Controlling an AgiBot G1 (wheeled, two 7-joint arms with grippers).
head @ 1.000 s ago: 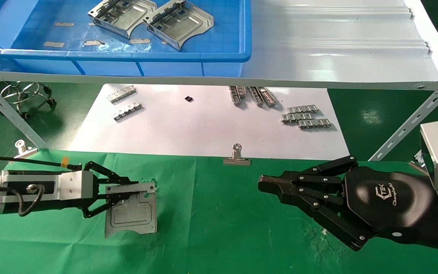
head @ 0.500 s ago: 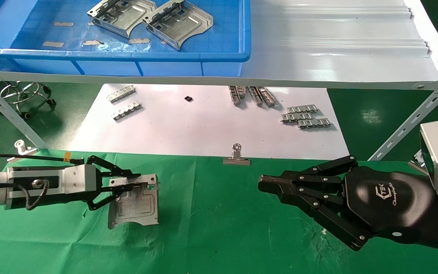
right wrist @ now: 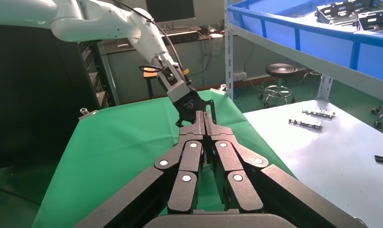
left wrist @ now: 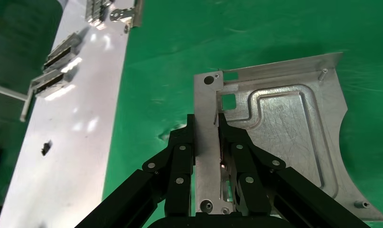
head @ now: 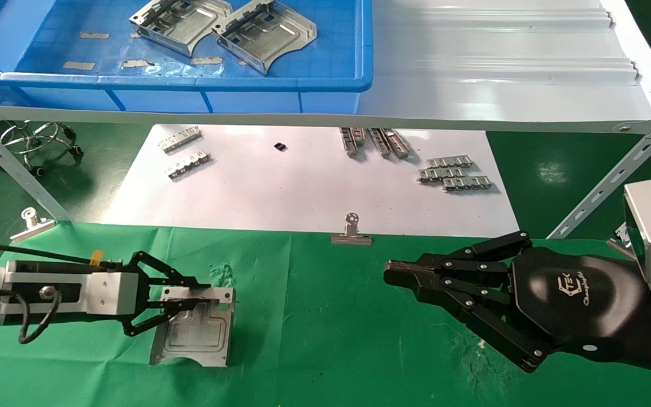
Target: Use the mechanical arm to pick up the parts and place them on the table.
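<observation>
My left gripper (head: 204, 293) is shut on the raised rim of a silver part (head: 195, 333), which hangs low over or rests on the green table (head: 331, 339) at the left. In the left wrist view the fingers (left wrist: 180, 156) clamp the rim strip of that part (left wrist: 284, 123). Two more silver parts (head: 181, 22) (head: 266, 34) lie in the blue bin (head: 337, 85) on the shelf. My right gripper (head: 393, 274) is shut and empty, hovering over the cloth at the right; it shows shut in the right wrist view (right wrist: 203, 118).
A white sheet (head: 303, 186) behind the cloth carries small grey notched strips (head: 452, 175) (head: 187, 152) and a black bit (head: 281, 147). A metal binder clip (head: 351, 233) holds the cloth's far edge. A pale ribbed shelf (head: 500, 68) overhangs, with slanted braces (head: 613, 175).
My left gripper, still holding the part, rose slightly and shifted right, then came back down and nearer; the part now sits lower and flatter over the cloth. The right arm has not moved.
</observation>
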